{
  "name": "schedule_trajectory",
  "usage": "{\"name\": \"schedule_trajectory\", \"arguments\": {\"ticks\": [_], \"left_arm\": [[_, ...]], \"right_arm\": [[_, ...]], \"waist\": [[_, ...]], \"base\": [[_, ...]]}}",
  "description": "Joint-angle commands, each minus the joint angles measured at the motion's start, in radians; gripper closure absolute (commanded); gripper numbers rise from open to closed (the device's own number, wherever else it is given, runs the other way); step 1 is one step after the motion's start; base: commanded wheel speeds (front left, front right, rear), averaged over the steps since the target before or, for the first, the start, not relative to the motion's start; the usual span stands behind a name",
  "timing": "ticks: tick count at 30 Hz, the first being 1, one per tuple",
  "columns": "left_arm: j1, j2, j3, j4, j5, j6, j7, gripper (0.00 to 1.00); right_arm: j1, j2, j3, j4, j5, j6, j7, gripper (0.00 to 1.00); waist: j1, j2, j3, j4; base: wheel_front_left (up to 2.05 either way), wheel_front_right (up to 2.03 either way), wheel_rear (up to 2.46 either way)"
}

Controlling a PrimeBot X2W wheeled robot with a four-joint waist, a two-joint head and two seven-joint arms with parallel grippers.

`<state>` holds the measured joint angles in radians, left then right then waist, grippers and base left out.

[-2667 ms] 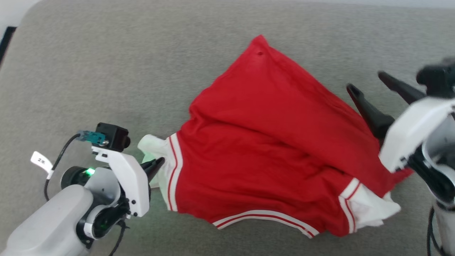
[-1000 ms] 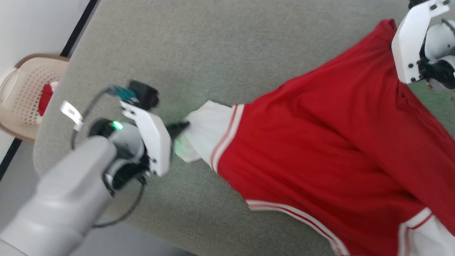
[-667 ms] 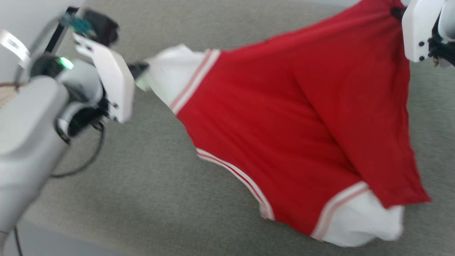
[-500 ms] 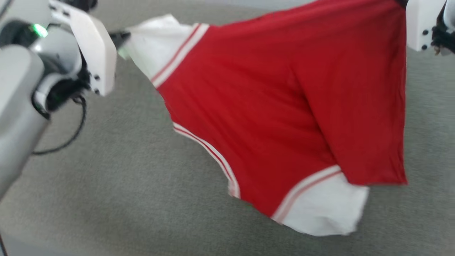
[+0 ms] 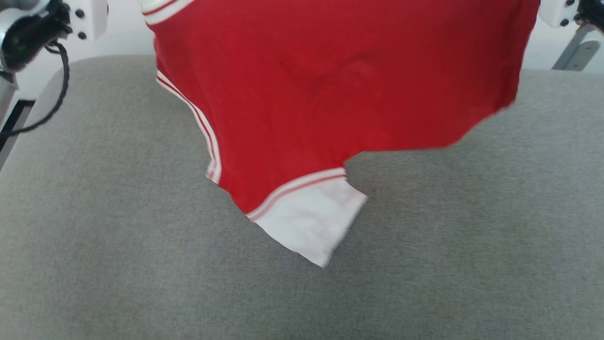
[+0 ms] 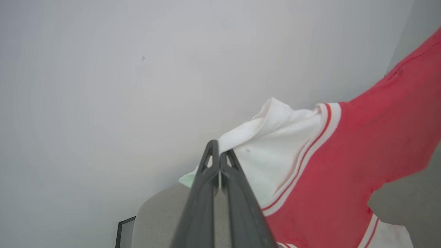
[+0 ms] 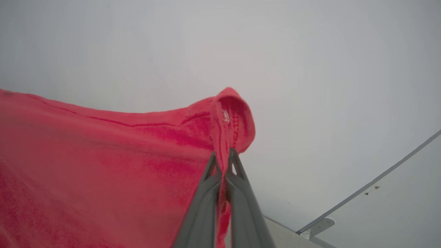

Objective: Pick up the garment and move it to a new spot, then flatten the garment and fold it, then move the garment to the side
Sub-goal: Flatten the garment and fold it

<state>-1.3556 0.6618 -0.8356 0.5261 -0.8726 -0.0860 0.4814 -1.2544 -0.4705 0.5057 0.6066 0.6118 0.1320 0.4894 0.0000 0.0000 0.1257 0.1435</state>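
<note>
The garment (image 5: 330, 89), a large red shirt with white sleeve ends and striped trim, hangs spread in the air above the grey surface (image 5: 141, 264), stretched between my two arms. One white sleeve end (image 5: 311, 217) dangles lowest. In the left wrist view my left gripper (image 6: 219, 151) is shut on the other white sleeve end (image 6: 275, 144). The right wrist view shows my right gripper (image 7: 223, 160) shut on a bunched red edge of the garment (image 7: 231, 117). Parts of both wrists sit at the head view's top corners, the left wrist (image 5: 42, 19) and the right wrist (image 5: 564, 12).
The grey padded surface spreads wide beneath the garment, its far edge (image 5: 557, 73) near a pale wall. A black cable (image 5: 52, 94) loops down from the left wrist. A grey metal bracket (image 5: 575, 52) stands at the far right.
Both arms have lifted the garment off the surface, and it now hangs free. The head camera has also shifted, and the lift took the grippers out of the picture's top.
</note>
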Motion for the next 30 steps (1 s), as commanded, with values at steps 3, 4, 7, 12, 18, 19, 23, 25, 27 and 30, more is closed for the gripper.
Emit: {"name": "schedule_trajectory", "arguments": {"ticks": [3,4,7,12,18,19,23,25,27,30], "left_arm": [[-0.043,-0.009,-0.003,0.027,0.017,-0.013,-0.020,1.00],[-0.053,-0.013,-0.006,0.036,0.022,-0.016,-0.027,1.00],[-0.078,-0.021,-0.012,0.058,0.029,-0.022,-0.036,1.00],[-0.116,-0.038,-0.017,0.095,0.035,-0.028,-0.046,1.00],[-0.177,-0.061,-0.001,0.156,0.055,-0.017,-0.117,1.00],[-0.190,-0.067,0.003,0.168,0.057,-0.016,-0.133,1.00],[-0.236,-0.086,0.017,0.211,0.078,-0.006,-0.200,1.00],[-0.273,-0.102,0.024,0.237,0.098,0.001,-0.254,1.00],[-0.311,-0.116,0.033,0.261,0.117,0.012,-0.314,1.00],[-0.381,-0.130,0.042,0.297,0.157,0.031,-0.423,1.00]], "right_arm": [[0.019,0.017,-0.034,-0.031,-0.024,-0.003,0.011,1.00],[0.022,0.021,-0.047,-0.038,-0.029,-0.003,0.017,1.00],[0.033,0.032,-0.077,-0.062,-0.049,-0.003,0.034,1.00],[0.051,0.045,-0.127,-0.097,-0.081,-0.003,0.061,1.00],[0.041,0.058,-0.185,-0.107,-0.139,-0.003,0.055,1.00],[0.030,0.063,-0.194,-0.105,-0.153,-0.003,0.050,1.00],[0.000,0.080,-0.218,-0.088,-0.199,-0.003,0.024,1.00],[-0.028,0.094,-0.233,-0.067,-0.225,-0.003,-0.001,1.00],[-0.063,0.109,-0.243,-0.043,-0.260,-0.003,-0.039,1.00],[-0.122,0.137,-0.263,0.002,-0.321,-0.003,-0.121,1.00]], "waist": [[0.0000,0.0000,-0.030,-0.026],[0.0000,0.0000,-0.034,-0.029],[0.0000,0.0000,-0.046,-0.038],[0.0000,0.0000,-0.050,-0.047],[0.0000,0.0000,-0.007,-0.054],[0.0000,0.0000,0.009,-0.055],[0.0000,0.0000,0.063,-0.058],[0.0000,0.0000,0.104,-0.060],[0.0000,0.0000,0.146,-0.062],[0.0000,0.0000,0.208,-0.064]], "base": [[0.00,0.00,0.00],[0.00,0.00,0.00],[0.00,0.00,0.00],[0.00,0.00,0.00],[0.00,0.00,0.00],[0.00,0.00,0.00],[0.00,0.00,0.00],[0.00,0.00,0.00],[0.00,0.00,0.00],[0.00,0.00,0.00]]}}
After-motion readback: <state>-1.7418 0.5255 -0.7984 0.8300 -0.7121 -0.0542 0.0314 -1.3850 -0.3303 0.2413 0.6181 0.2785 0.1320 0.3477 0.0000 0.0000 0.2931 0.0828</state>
